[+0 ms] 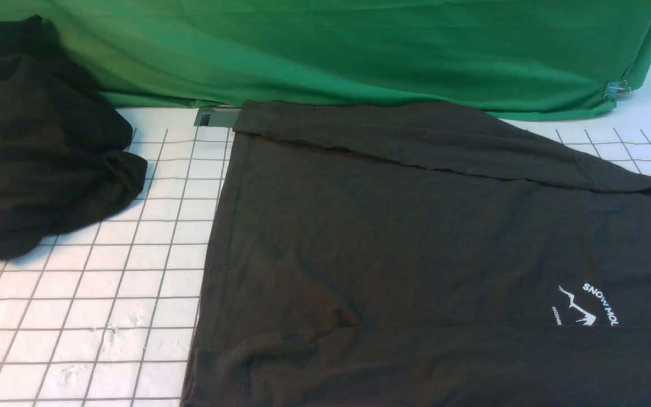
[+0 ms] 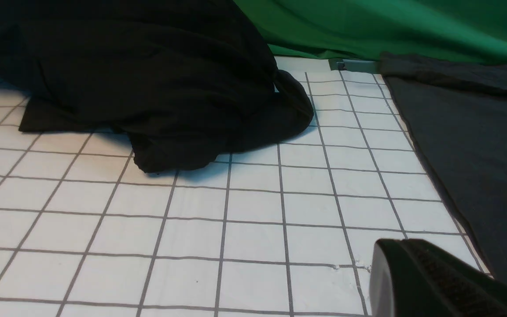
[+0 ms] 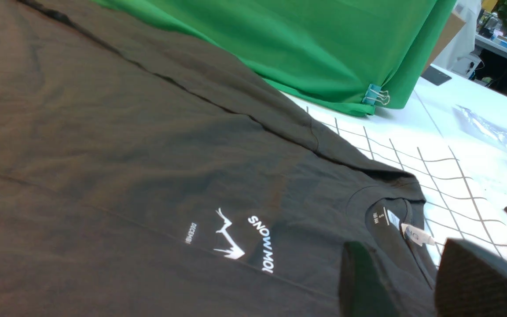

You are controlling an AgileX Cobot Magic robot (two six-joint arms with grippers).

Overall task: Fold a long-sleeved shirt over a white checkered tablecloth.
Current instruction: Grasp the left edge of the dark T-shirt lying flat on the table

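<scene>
Only right wrist view shows parted fingers (image 3: 478, 286).

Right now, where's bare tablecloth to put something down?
The near-left stretch of white checkered tablecloth, between the crumpled black garment behind and the long-sleeved shirt on its right. Crowded: centre and right, under the shirt.

long-sleeved shirt (image 1: 416, 237): one
heap of crumpled black clothing (image 1: 37, 141): one; garments within cannot be counted
white checkered tablecloth (image 1: 105, 294): one
green draped cloth (image 1: 359, 51): one
binder clip (image 1: 613, 89): one
mountain logo (image 1: 580, 308): one
neck label (image 3: 417, 236): one
grey metal piece (image 1: 215, 117): one
</scene>
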